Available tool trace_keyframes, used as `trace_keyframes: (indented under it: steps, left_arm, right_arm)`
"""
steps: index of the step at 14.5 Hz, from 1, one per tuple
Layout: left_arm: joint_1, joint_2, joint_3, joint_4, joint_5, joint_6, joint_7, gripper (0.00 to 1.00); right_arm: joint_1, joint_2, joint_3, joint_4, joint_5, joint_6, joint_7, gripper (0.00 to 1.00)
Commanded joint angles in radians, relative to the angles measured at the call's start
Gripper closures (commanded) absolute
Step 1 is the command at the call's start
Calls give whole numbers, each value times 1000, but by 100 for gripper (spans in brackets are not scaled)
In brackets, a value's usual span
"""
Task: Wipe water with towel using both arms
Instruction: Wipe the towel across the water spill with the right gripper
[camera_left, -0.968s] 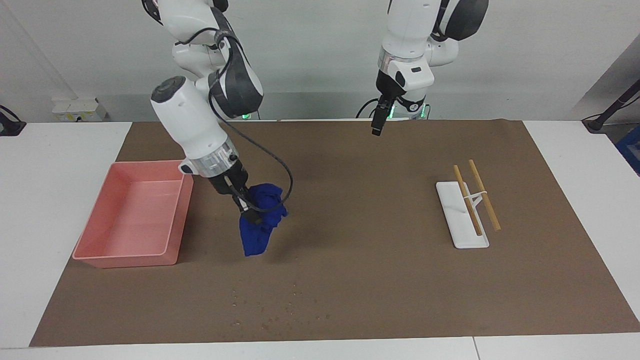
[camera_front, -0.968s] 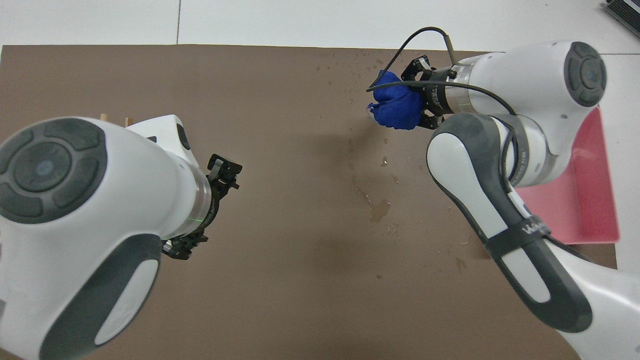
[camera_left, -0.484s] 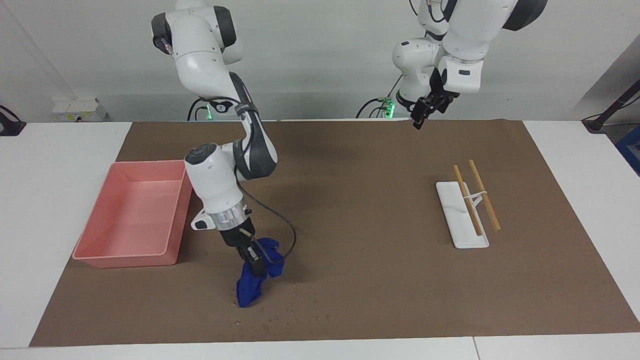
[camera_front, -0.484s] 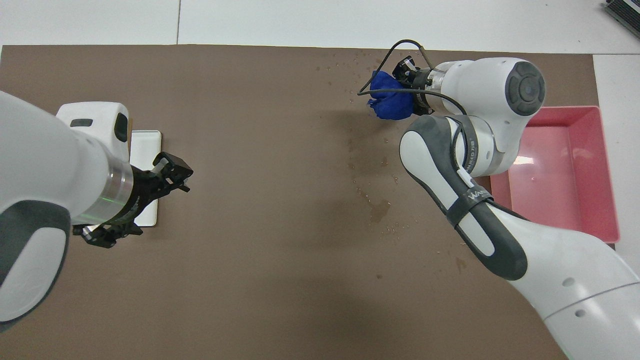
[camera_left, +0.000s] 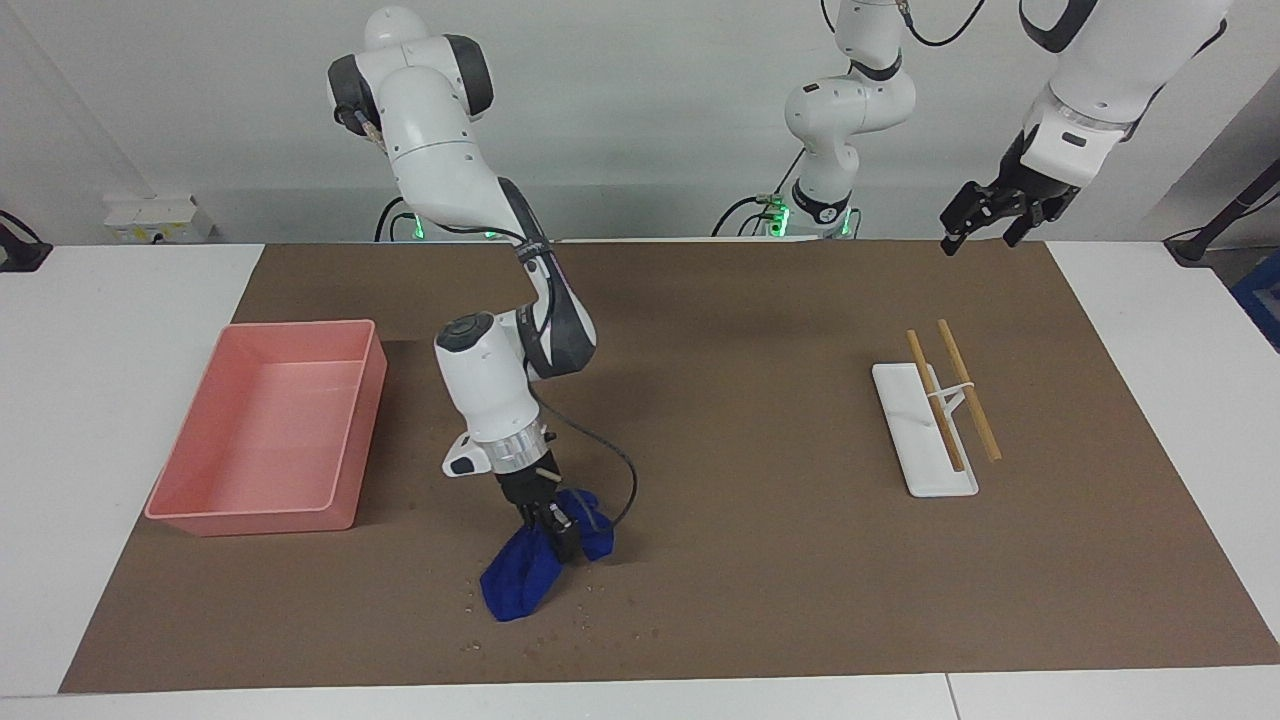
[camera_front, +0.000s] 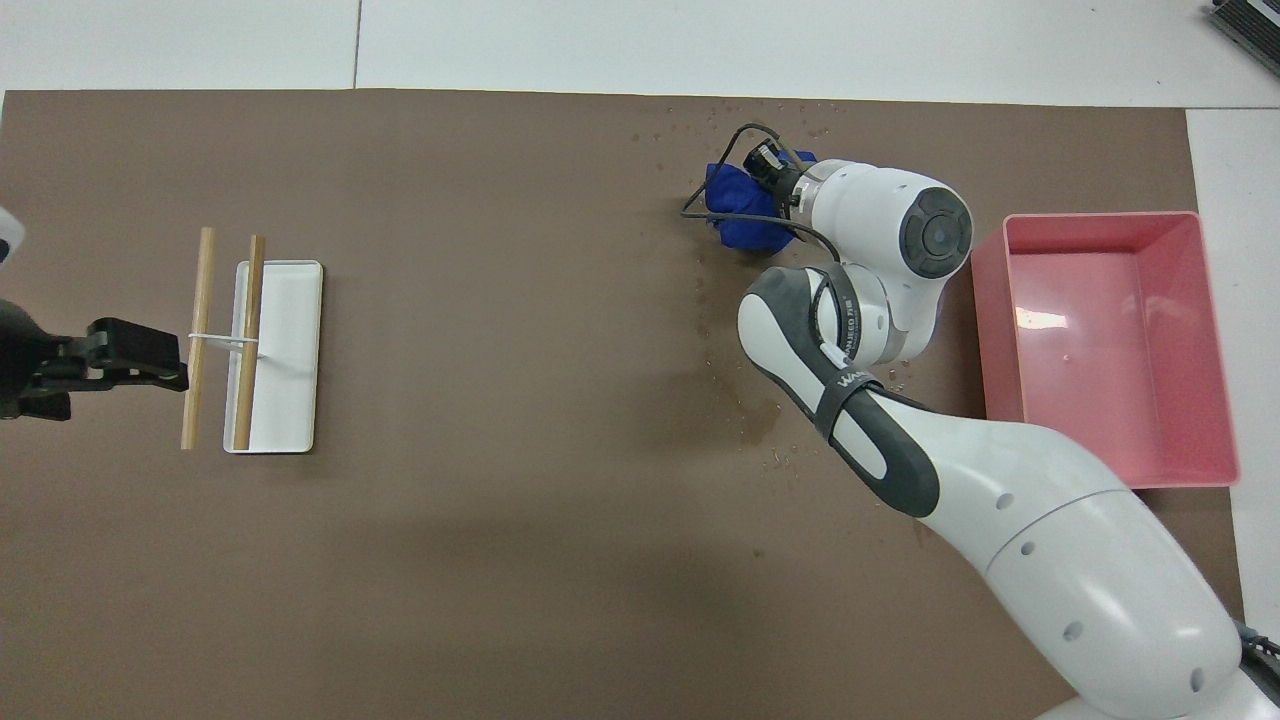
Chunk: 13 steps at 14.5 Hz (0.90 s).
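A plain white wall (camera_left: 640, 120) rises past the white table (camera_left: 110, 420) with its brown mat (camera_left: 760, 560).

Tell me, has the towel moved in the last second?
Yes. The right hand has lowered the towel onto the water drops.

The light is bright and even, coming from above. Shadows on the brown mat (camera_left: 760, 420) are soft and weak, with a darker one under the right arm (camera_left: 480, 390). A small white glare shows on the floor of the pink tray (camera_front: 1035, 318). Both views are sharp, without motion blur. In the overhead view the arm looks very large at the bottom edge.
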Motion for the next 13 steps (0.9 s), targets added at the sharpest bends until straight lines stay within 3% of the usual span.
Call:
trace_keyframes:
  steps: [1, 5, 7, 13]
  left_arm:
    - [-202, 17, 135, -6, 96, 66, 12, 0]
    - [-215, 71, 136, 20, 122, 75, 133, 0]
    - [-221, 111, 134, 20, 128, 76, 138, 0]
    - [-207, 105, 134, 6, 141, 81, 165, 0]
  right_arm:
    - [31, 6, 5, 1, 14, 15, 2, 100]
    - [40, -14, 5, -62, 16, 5, 64, 100]
    - [53, -54, 2, -142, 14, 6, 82, 100]
    - [46, -235, -4, -406, 16, -15, 84, 100]
